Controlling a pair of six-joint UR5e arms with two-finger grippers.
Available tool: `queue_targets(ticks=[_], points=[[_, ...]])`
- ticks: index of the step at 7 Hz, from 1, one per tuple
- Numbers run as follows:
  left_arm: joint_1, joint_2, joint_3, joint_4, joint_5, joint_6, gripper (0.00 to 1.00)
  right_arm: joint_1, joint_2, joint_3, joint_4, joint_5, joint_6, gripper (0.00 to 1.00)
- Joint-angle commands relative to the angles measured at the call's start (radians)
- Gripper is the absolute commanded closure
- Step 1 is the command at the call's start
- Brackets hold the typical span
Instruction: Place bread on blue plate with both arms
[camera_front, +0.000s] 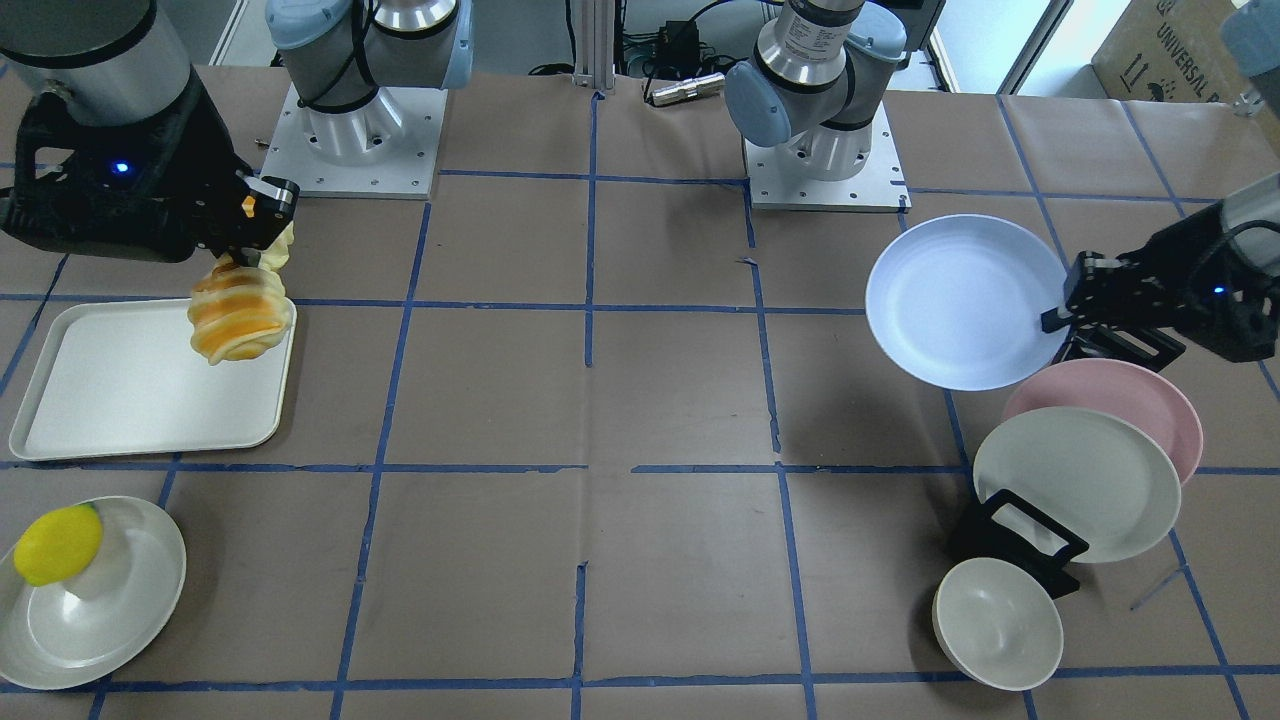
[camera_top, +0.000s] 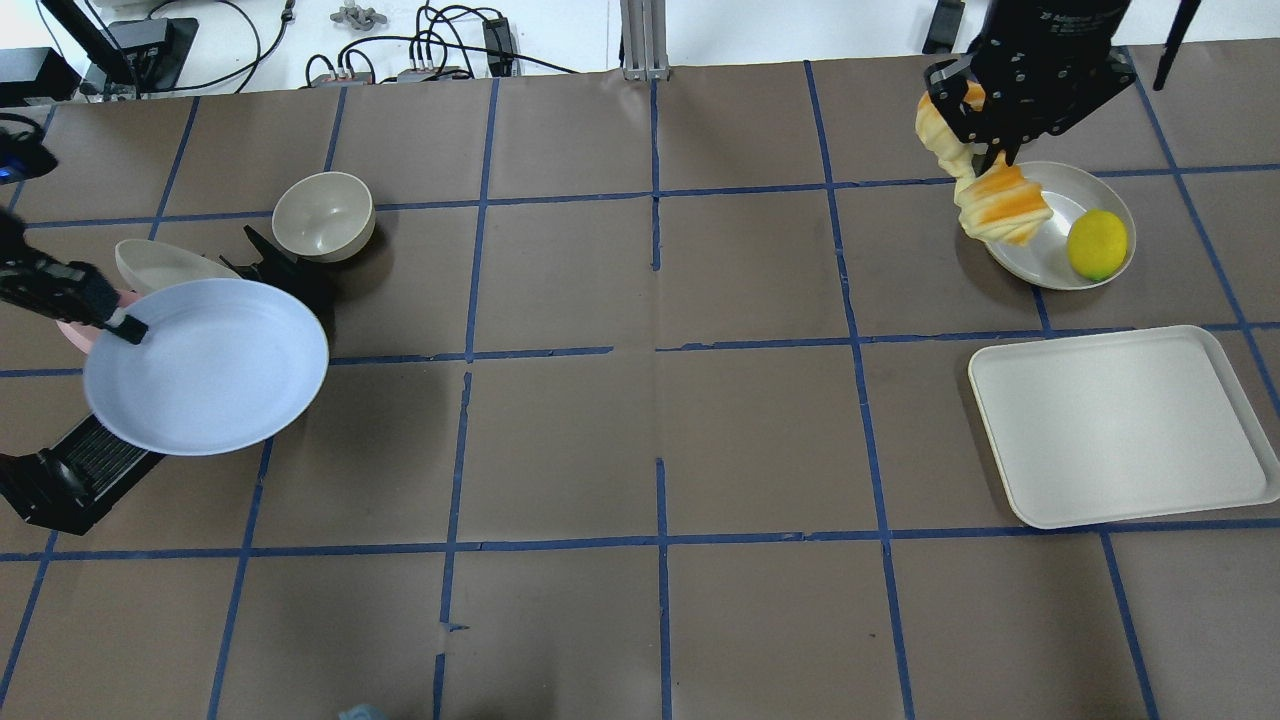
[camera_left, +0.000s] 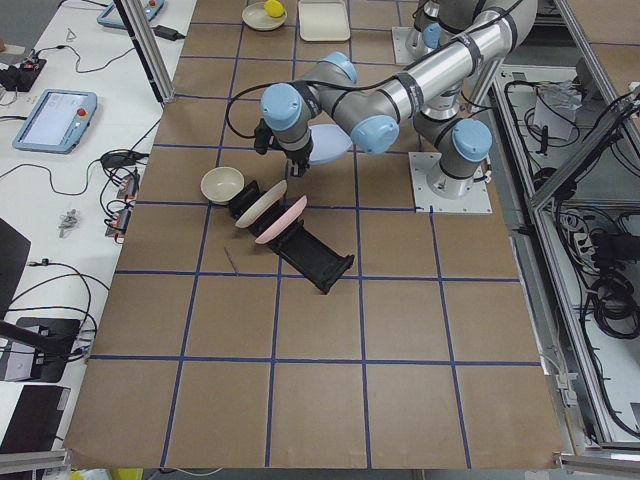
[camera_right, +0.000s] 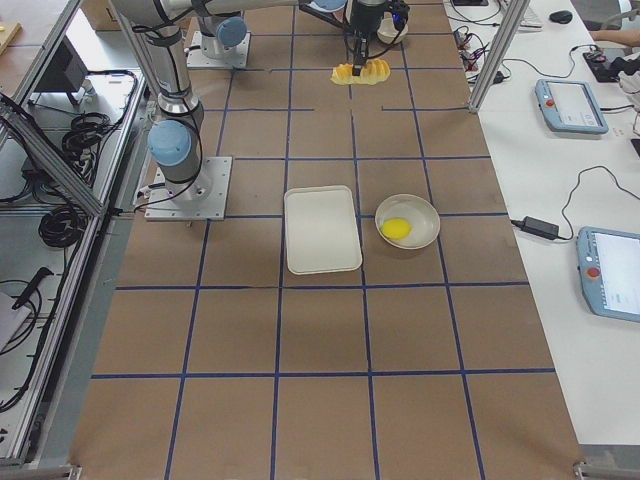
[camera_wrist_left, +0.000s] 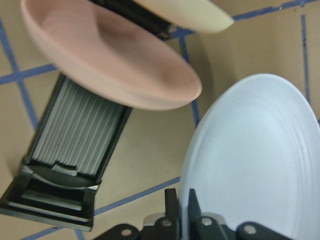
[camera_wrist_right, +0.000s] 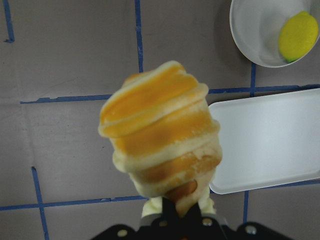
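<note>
Right gripper (camera_front: 243, 258): clamped on bread (camera_front: 238, 318), aloft near tray (camera_front: 120, 400), right end.
Left gripper (camera_front: 1058, 316): pinching rim of blue plate (camera_front: 955, 300), lifted, left end.
Below it: rack (camera_front: 1020, 535) holding pink plate (camera_front: 1160, 395) and cream plate (camera_front: 1085, 480); bowl (camera_front: 995, 622) beside.
Lemon (camera_front: 57, 543) on dish (camera_front: 120, 620), far right corner.

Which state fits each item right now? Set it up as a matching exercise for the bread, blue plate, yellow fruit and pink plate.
Items:
1. bread
2. blue plate
3. yellow fruit
4. pink plate

States:
a. leaning in the black rack
b. held in the air by the right gripper
c. lying on a cream plate
d. gripped at its rim by the left gripper

Pairs: 1-b, 2-d, 3-c, 4-a
</note>
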Motion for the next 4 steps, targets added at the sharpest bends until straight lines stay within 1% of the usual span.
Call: queue_targets(ticks=[1, 2, 3, 4], points=[[-0.215, -0.010, -0.072, 0.124, -0.167, -0.303, 0.99, 0.034, 0.013, -0.007, 0.032, 0.005, 0.011, 0.90], [-0.322, -0.021, -0.164, 0.326, -0.189, -0.471, 0.99, 0.034, 0.013, -0.002, 0.031, 0.003, 0.011, 0.90], [-0.425, -0.029, -0.260, 0.574, -0.189, -0.692, 0.99, 0.034, 0.014, -0.001, 0.019, -0.001, 0.011, 0.91], [-0.514, -0.045, -0.317, 0.772, -0.185, -0.850, 0.99, 0.034, 0.016, 0.001, 0.011, -0.002, 0.008, 0.91]])
